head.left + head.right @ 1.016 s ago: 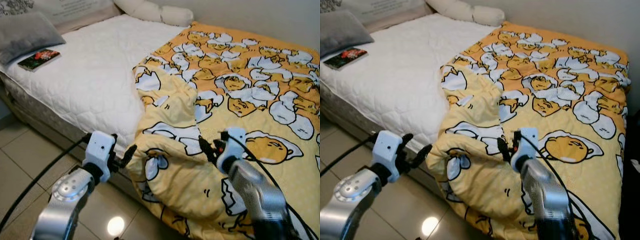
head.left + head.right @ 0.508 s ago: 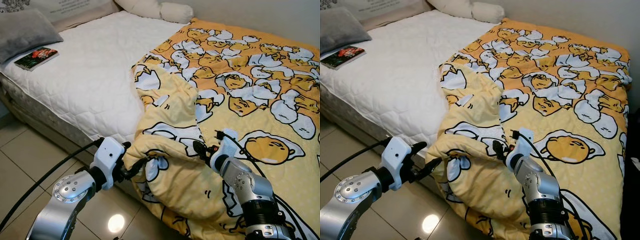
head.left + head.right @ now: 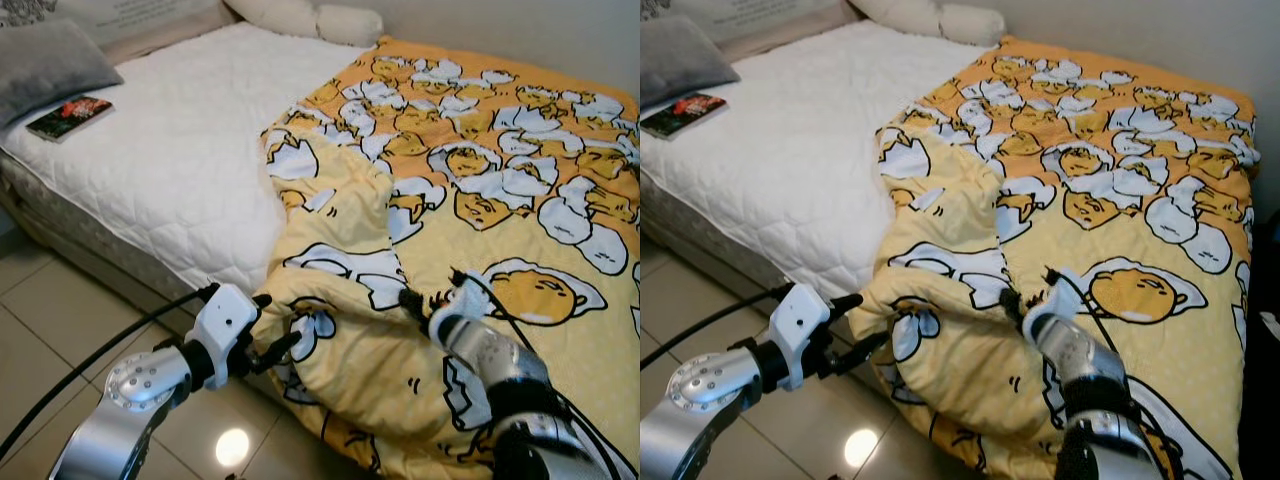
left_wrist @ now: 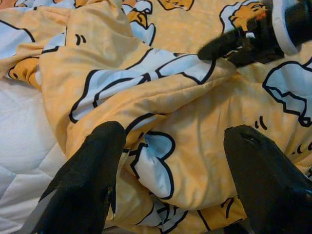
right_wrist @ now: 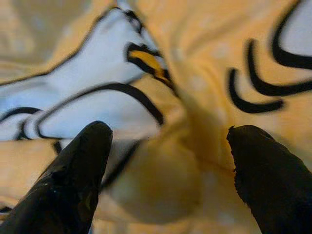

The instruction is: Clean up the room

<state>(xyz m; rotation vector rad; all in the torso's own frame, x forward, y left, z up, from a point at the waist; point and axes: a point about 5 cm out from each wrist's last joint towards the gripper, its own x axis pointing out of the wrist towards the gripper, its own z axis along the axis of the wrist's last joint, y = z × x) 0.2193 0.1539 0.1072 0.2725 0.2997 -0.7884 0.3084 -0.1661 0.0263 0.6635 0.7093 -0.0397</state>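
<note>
Hanging off the bed (image 3: 150,190) edge is a yellow blanket (image 3: 480,200), bunched up at the near corner. L gripper (image 3: 277,348) is wide open w/ its fingers (image 4: 92,170) at the hanging fold. R gripper (image 3: 411,297) is open too, tips just above the blanket top. Book (image 3: 68,116) and grey pillow (image 3: 50,65) lie far off on the white mattress.

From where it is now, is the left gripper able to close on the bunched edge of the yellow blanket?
Not yet. The left gripper is open at the blanket's bunched corner hanging off the bed, fabric lying beyond its fingertips in the wrist view, nothing blocking.
</note>
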